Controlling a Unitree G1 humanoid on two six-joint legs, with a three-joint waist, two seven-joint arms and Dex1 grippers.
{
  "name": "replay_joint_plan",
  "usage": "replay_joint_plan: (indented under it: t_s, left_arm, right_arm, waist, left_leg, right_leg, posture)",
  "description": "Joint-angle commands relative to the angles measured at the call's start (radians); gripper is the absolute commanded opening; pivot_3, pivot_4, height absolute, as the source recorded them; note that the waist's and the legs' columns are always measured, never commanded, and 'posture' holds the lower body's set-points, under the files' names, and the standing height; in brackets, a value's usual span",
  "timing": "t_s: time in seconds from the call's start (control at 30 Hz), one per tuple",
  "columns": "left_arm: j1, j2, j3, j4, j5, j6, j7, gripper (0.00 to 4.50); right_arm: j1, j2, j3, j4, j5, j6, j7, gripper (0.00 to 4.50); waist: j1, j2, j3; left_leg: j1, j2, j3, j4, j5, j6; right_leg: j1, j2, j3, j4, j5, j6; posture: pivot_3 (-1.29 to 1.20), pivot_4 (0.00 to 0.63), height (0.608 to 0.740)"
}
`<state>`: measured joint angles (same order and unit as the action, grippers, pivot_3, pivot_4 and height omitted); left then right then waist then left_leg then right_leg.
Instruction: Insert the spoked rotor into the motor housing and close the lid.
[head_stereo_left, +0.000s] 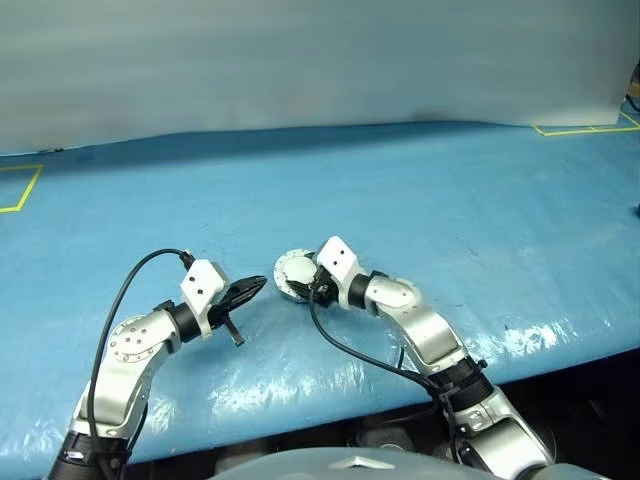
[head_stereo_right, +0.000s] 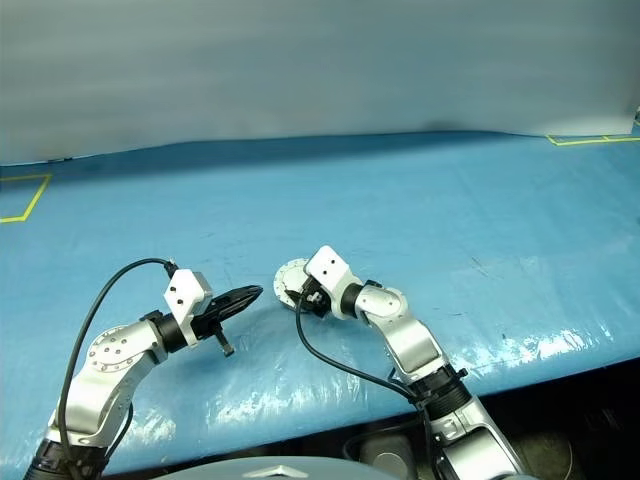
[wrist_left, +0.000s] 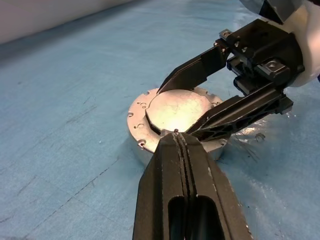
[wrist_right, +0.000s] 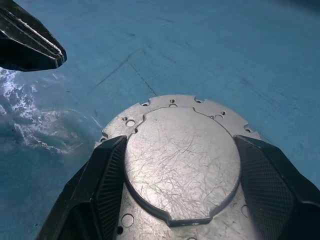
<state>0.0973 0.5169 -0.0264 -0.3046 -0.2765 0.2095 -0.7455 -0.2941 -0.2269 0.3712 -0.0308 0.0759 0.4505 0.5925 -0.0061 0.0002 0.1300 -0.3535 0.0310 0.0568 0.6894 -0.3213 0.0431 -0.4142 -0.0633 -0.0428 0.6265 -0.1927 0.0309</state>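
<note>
From the left eye view, a wide surface covered in glossy blue plastic sheeting, crinkled and shining along its near edge, runs back to a plain pale grey wall. Yellow tape lines mark its far corners. The thin round silver-grey metal lid lies flat near the front middle of the surface, closed over the motor housing, whose windings are hidden. The left hand hovers just beside it, its 2 black fingers pressed together into a point. The right hand reaches over the lid from the other side.

In the left wrist view, the lid shows a raised smooth centre plate and a scalloped outer flange with small holes, sitting on a short silver rim. The right hand's 2 black fingers are spread, one on each side of the raised plate, at its edges.

In the right wrist view, the lid's brushed metal is covered in fine scratches. The textured black fingers flank the centre plate, and the left hand's shut tip sits apart above the sheeting.
</note>
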Motion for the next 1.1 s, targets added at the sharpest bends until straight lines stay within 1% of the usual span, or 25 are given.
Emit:
replay_joint_plan:
  t_s: [0.03, 0.13, 0.23, 0.3, 0.4, 0.57, 0.67, 0.73, 0.77, 0.8, 0.9, 0.93, 1.0, 1.1]
  left_arm:
    - [-0.029, -0.007, -0.014, 0.005, 0.007, -0.021, -0.002, 0.00]
    - [-0.045, -0.012, -0.027, 0.015, 0.020, -0.025, 0.005, 0.00]
    - [-0.055, -0.009, -0.036, 0.026, 0.036, -0.035, 0.006, 0.00]
    - [-0.058, -0.012, -0.036, 0.030, 0.038, -0.038, 0.007, 0.00]
    - [-0.059, -0.016, -0.037, 0.037, 0.043, -0.044, 0.011, 0.00]
    - [-0.057, -0.021, -0.042, 0.042, 0.042, -0.045, 0.007, 0.00]
    - [-0.060, -0.020, -0.048, 0.051, 0.053, -0.052, 0.004, 0.00]
    - [-0.064, -0.025, -0.046, 0.051, 0.049, -0.053, 0.004, 0.00]
    - [-0.067, -0.026, -0.046, 0.050, 0.051, -0.055, 0.006, 0.00]
    - [-0.069, -0.027, -0.047, 0.050, 0.052, -0.057, 0.006, 0.00]
    - [-0.071, -0.029, -0.049, 0.050, 0.054, -0.060, 0.005, 0.00]
    - [-0.070, -0.028, -0.050, 0.050, 0.054, -0.060, 0.005, 0.00]
    - [-0.068, -0.028, -0.052, 0.048, 0.054, -0.061, 0.005, 0.00]
    - [-0.063, -0.028, -0.054, 0.044, 0.056, -0.060, 0.008, 0.00]
  right_arm:
    - [0.047, -0.019, 0.013, 0.091, -0.041, 0.133, -0.042, 3.03]
    - [0.045, -0.025, 0.063, 0.080, -0.080, 0.178, -0.066, 3.03]
    - [0.076, -0.064, 0.103, 0.001, -0.054, 0.214, -0.013, 3.03]
    - [0.099, -0.105, 0.134, -0.060, -0.046, 0.225, 0.025, 3.03]
    - [0.132, -0.153, 0.145, -0.134, -0.019, 0.261, 0.060, 3.03]
    - [0.150, -0.203, 0.125, -0.210, 0.038, 0.292, 0.117, 3.03]
    - [0.138, -0.186, 0.083, -0.197, 0.040, 0.280, 0.074, 3.03]
    - [0.120, -0.161, 0.071, -0.155, -0.018, 0.220, -0.007, 3.03]
    - [0.112, -0.141, 0.059, -0.127, -0.033, 0.220, -0.047, 3.03]
    - [0.110, -0.133, 0.056, -0.109, -0.038, 0.205, -0.060, 3.03]
    - [0.125, -0.144, 0.077, -0.105, -0.036, 0.160, -0.036, 3.03]
    - [0.129, -0.139, 0.073, -0.095, -0.037, 0.164, -0.046, 3.03]
    - [0.132, -0.127, 0.065, -0.078, -0.043, 0.158, -0.072, 3.03]
    - [0.136, -0.132, 0.081, -0.071, -0.042, 0.157, -0.061, 3.03]
  waist:
    - [0.000, -0.001, -0.001]
    - [-0.002, -0.003, -0.002]
    - [-0.001, -0.003, -0.002]
    - [0.000, -0.003, -0.002]
    - [0.000, -0.005, -0.004]
    - [-0.002, -0.007, -0.005]
    - [-0.003, -0.007, -0.005]
    - [-0.003, -0.007, -0.005]
    - [-0.003, -0.008, -0.004]
    - [-0.005, -0.008, -0.004]
    - [-0.005, -0.007, -0.003]
    - [-0.005, -0.006, -0.003]
    - [-0.004, -0.006, -0.003]
    - [-0.005, -0.006, -0.003]
  left_leg:
    - [0.000, 0.000, 0.000, 0.000, 0.000, 0.000]
    - [0.000, -0.001, -0.001, -0.001, 0.000, 0.000]
    - [0.001, -0.001, -0.001, -0.001, 0.000, 0.000]
    - [0.000, -0.002, -0.002, -0.001, -0.001, 0.001]
    - [0.000, -0.004, -0.002, -0.004, -0.002, 0.002]
    - [-0.001, -0.004, -0.002, -0.007, -0.006, 0.002]
    - [-0.004, -0.004, -0.003, -0.006, -0.007, 0.002]
    - [-0.005, -0.004, -0.004, -0.006, -0.007, 0.003]
    - [-0.005, -0.004, -0.004, -0.006, -0.007, 0.002]
    - [-0.005, -0.004, -0.004, -0.006, -0.007, 0.002]
    - [-0.004, -0.004, -0.004, -0.005, -0.006, 0.000]
    - [-0.003, -0.004, -0.005, -0.005, -0.005, 0.000]
    - [0.000, -0.003, -0.006, -0.005, -0.004, 0.000]
    - [0.001, -0.003, -0.007, -0.005, -0.003, -0.001]
  right_leg:
    - [0.000, 0.000, 0.000, 0.000, -0.001, 0.000]
    - [0.000, -0.001, -0.001, 0.000, -0.001, 0.000]
    - [0.000, -0.002, -0.001, 0.000, -0.004, 0.005]
    - [0.000, -0.003, -0.002, 0.000, -0.005, 0.006]
    - [0.000, -0.006, -0.003, 0.000, -0.006, 0.003]
    - [0.002, -0.006, -0.004, -0.001, -0.011, 0.002]
    - [0.000, -0.007, -0.006, -0.001, -0.011, 0.002]
    - [0.000, -0.007, -0.007, -0.001, -0.012, 0.002]
    - [0.000, -0.007, -0.008, -0.001, -0.012, 0.002]
    - [0.001, -0.007, -0.008, -0.001, -0.012, 0.001]
    - [0.001, -0.007, -0.009, -0.001, -0.012, 0.003]
    - [-0.001, -0.007, -0.009, -0.001, -0.013, 0.007]
    - [0.000, -0.007, -0.010, 0.000, -0.014, 0.007]
    - [0.001, -0.007, -0.010, 0.001, -0.013, 0.007]
  posture:
    - [0.00, 0.150, 0.740]
    - [0.00, 0.150, 0.740]
    - [0.00, 0.150, 0.740]
    - [0.00, 0.150, 0.740]
    - [0.00, 0.150, 0.740]
    - [0.00, 0.150, 0.740]
    - [0.00, 0.150, 0.740]
    - [0.00, 0.150, 0.740]
    - [0.00, 0.150, 0.740]
    - [0.00, 0.150, 0.740]
    - [0.00, 0.150, 0.740]
    - [0.00, 0.150, 0.740]
    - [0.00, 0.150, 0.740]
    - [0.00, 0.150, 0.740]
